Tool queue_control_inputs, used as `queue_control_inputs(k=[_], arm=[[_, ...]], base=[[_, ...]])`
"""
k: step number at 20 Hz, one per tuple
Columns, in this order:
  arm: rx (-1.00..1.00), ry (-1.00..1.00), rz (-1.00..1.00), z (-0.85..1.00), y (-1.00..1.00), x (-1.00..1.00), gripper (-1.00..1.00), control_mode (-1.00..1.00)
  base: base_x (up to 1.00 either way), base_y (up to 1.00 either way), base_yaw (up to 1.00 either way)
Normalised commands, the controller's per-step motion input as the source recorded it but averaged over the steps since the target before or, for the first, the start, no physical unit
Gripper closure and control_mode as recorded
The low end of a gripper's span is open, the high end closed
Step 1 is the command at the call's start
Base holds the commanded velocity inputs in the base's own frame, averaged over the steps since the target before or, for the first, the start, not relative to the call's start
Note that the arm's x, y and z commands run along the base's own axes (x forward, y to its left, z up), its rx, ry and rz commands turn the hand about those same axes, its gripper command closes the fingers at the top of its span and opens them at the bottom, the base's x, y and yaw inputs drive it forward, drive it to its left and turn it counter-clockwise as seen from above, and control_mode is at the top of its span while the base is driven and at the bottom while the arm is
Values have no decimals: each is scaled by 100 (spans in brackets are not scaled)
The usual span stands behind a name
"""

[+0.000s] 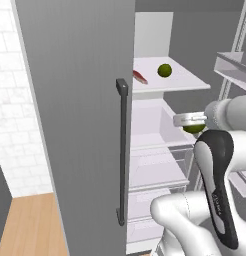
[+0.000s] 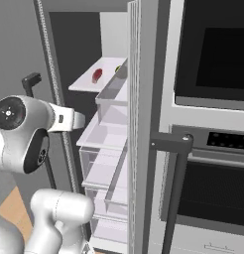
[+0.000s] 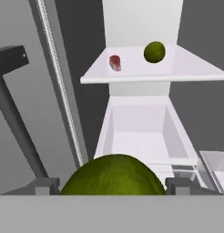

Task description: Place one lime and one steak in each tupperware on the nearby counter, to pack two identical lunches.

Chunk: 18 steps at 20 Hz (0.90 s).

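While our gripper pinches one lime between wide-set fingers, another lime rests near the shelf's middle.

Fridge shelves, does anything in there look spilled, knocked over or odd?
Nothing stands out. On the upper shelf a lime and a steak sit apart and tidy. A second lime sits between the gripper fingers.
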Motion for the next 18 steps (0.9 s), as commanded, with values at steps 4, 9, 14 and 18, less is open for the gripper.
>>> queue_control_inputs(k=[4,9,14,18], arm=[[-11,9,0,45,0,-79,100,-100],[0,0,0,0,0,0,100,100],[0,0,0,0,0,0,100,100],[0,0,0,0,0,0,100,100]], base=[[0,0,0],[-100,0,0],[-100,-25,-2],[-91,-93,-16]])
